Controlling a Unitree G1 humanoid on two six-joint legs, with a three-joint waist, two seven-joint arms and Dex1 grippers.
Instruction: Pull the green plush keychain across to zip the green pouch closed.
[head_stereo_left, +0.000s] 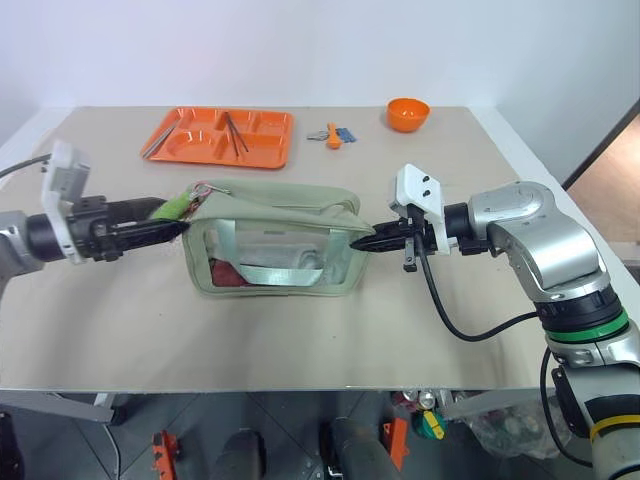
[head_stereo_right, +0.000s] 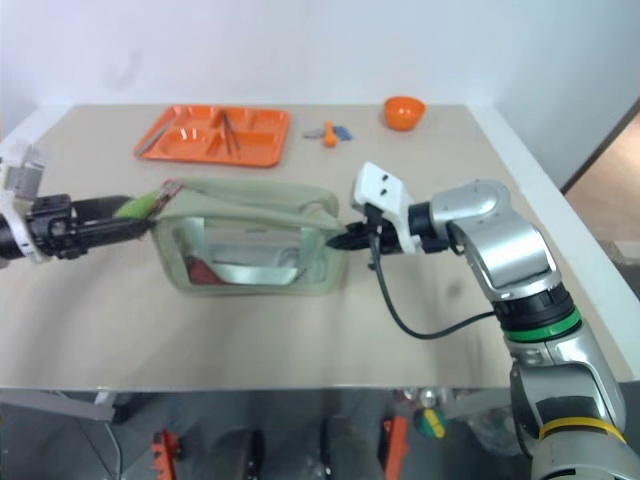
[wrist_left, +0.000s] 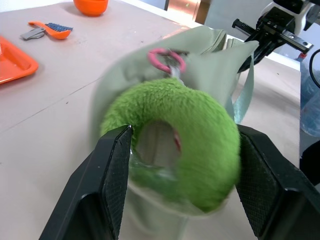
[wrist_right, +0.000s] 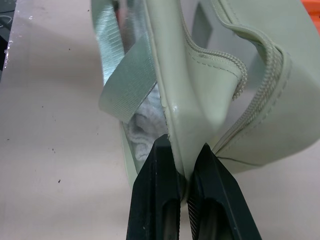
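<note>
Right gripper (head_stereo_left: 372, 241) pinched green pouch (head_stereo_left: 275, 245) end; our left gripper (wrist_left: 182, 150) spread around green plush keychain (wrist_left: 192, 140), needed re-gripping before pulling.

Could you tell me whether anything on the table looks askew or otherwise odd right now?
Yes: the green pouch sags, its top buckled with the zipper still gaping near the right end effector, which pinches that end. The green plush keychain sits between the left end effector's open fingers. The orange tray and orange bowl look tidy.
</note>
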